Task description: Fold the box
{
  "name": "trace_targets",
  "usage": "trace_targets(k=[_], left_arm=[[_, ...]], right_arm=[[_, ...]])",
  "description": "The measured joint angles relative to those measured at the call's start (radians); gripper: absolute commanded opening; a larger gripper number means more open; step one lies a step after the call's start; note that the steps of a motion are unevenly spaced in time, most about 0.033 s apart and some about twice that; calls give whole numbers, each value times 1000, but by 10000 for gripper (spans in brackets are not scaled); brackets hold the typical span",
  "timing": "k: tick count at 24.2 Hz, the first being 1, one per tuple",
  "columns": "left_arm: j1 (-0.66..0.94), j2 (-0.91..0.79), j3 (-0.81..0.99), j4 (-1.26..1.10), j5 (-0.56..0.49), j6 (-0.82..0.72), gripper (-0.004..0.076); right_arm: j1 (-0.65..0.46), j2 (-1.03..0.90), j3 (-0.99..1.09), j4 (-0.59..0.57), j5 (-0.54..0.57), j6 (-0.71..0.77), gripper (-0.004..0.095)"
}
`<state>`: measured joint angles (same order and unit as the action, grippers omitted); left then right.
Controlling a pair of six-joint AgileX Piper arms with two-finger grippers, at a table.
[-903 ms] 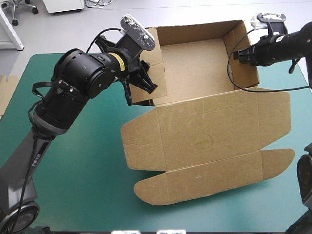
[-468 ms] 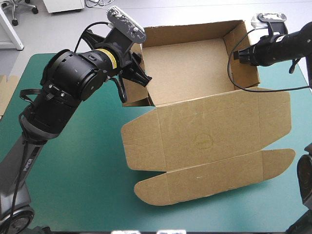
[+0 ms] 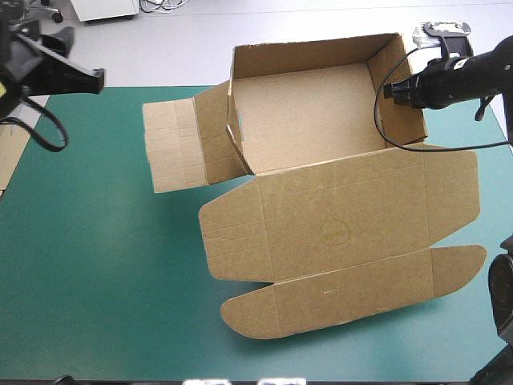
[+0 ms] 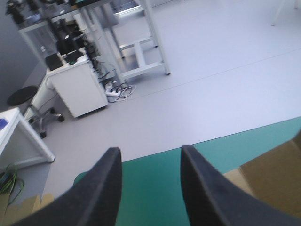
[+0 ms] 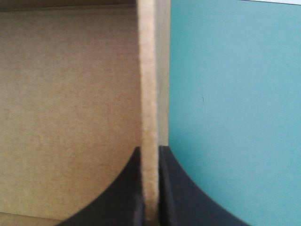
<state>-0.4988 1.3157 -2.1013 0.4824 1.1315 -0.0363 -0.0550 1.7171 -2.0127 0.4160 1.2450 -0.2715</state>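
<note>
One wall of the brown box (image 3: 321, 112) pinched in the right claw (image 5: 150, 151), left claw (image 4: 149, 155) half open and empty, above the desk's (image 3: 104, 265) far left corner

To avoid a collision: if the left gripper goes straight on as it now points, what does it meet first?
Probably nothing close: the open left gripper points over the teal-green cover's edge, out past the table. The box lies off to one side. Depth is unclear.
</note>
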Motion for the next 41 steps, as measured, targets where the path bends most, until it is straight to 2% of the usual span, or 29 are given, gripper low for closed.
trace_targets(k=[4,8,9,12,13,17,22,34,41], left_arm=[[187,-36,101,-143,-28,4,293],[481,-30,339,-482,-128,100,293],[595,-21,451,-653,-169,170,293],[763,-12,612,-978,-227,325,293],[833,-2,681,-1137,-244,420,293],[967,110,863,-1512,-225,661,293],[950,281,928,-1747,-137,880,293],[845,505,928,-1885,-95,1076,293],[694,574,928,-2009,-40,1197,293]], right_arm=[[0,0,0,-1,0,0,-17],[0,0,0,0,0,0,-17],[0,0,0,0,0,0,-17],[0,0,0,0,0,0,-17],[0,0,0,0,0,0,-17],[0,0,0,2,0,0,-17],[0,0,0,12,0,0,-17],[0,0,0,43,0,2,-17],[0,0,0,45,0,2,-18]])
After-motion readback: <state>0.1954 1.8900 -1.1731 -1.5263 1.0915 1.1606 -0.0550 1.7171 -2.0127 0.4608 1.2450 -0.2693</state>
